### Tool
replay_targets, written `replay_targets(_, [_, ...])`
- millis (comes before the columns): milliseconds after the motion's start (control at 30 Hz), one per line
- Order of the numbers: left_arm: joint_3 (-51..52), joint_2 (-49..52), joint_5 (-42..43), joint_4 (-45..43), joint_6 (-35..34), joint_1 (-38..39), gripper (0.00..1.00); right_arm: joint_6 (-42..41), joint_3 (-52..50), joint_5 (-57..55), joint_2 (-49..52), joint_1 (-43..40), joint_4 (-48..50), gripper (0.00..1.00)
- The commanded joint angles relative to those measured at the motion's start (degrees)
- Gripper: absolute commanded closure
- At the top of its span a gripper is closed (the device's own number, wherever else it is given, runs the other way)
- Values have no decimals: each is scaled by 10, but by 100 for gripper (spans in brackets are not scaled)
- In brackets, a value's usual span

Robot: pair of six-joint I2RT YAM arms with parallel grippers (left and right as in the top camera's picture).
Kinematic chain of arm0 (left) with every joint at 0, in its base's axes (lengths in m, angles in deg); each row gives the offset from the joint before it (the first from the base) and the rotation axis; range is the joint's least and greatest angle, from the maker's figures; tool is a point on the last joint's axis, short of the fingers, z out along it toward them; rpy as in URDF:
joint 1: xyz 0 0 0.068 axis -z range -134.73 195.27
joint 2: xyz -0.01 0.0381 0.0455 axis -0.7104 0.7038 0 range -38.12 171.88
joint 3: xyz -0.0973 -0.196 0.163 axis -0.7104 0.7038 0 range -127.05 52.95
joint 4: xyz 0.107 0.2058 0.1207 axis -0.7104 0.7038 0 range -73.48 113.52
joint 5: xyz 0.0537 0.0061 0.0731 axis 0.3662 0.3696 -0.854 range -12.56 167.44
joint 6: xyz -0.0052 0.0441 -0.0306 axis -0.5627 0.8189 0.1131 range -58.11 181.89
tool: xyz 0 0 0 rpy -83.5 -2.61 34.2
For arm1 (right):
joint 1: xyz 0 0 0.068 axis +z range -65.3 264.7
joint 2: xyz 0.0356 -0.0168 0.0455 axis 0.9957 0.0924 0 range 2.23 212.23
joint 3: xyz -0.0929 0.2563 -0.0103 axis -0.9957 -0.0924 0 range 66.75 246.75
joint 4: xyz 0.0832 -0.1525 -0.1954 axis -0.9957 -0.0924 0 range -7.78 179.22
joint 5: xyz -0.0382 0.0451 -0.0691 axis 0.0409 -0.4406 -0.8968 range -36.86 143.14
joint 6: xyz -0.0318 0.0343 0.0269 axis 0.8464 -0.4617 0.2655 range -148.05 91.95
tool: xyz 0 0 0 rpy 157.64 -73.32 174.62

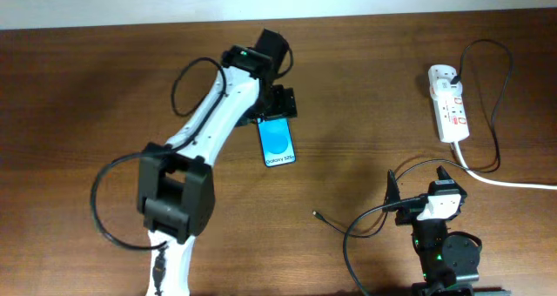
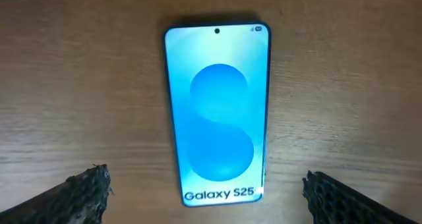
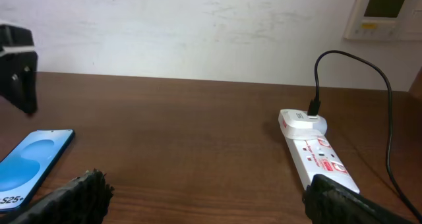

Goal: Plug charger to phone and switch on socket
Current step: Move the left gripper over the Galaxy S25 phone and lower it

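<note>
The phone [image 1: 278, 143] lies flat on the wooden table, its blue screen up and lit. It lies in the middle of the left wrist view [image 2: 216, 112] and shows at the left edge of the right wrist view [image 3: 30, 165]. My left gripper [image 1: 277, 111] is open and empty above the phone's far end, with a finger on each side [image 2: 214, 209]. The socket [image 1: 450, 104] lies at the far right [image 3: 318, 155]. The charger's black cable [image 1: 500, 87] is plugged into its far end [image 3: 314, 109]. The charger's small plug tip [image 1: 315, 214] lies loose on the table. My right gripper [image 1: 419, 183] is open and empty [image 3: 211, 207].
The socket's thick white cord [image 1: 513, 183] runs off the right edge. My left arm [image 1: 213, 122] stretches from the near left across the table. The right arm's base [image 1: 444, 252] stands at the near edge. A white wall [image 3: 198, 26] rises behind the table.
</note>
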Motion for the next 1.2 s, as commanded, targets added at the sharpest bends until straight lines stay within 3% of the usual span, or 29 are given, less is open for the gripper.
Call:
replay_targets(0, [-8, 19, 2, -8, -9, -1, 1, -4, -3, -7, -4, 3, -3, 2])
replay_targets(200, [-8, 85, -3, -44, -19, 26, 1, -4, -3, -7, -4, 3, -3, 2])
replay_targets(300, [-8, 88, -76, -53, -59, 46, 1, -4, -3, -7, -4, 3, -3, 2])
replay_targets(533, [-4, 88, -33, -56, -59, 23, 1, -4, -3, -7, -4, 3, -3, 2])
replay_targets(967, [-1, 89, -38, -54, -54, 24, 1, -4, -3, -7, -4, 3, -3, 2])
replay_targets(1167, [50, 89, -14, -89, -54, 24, 1, -4, -3, -7, -4, 3, -3, 2])
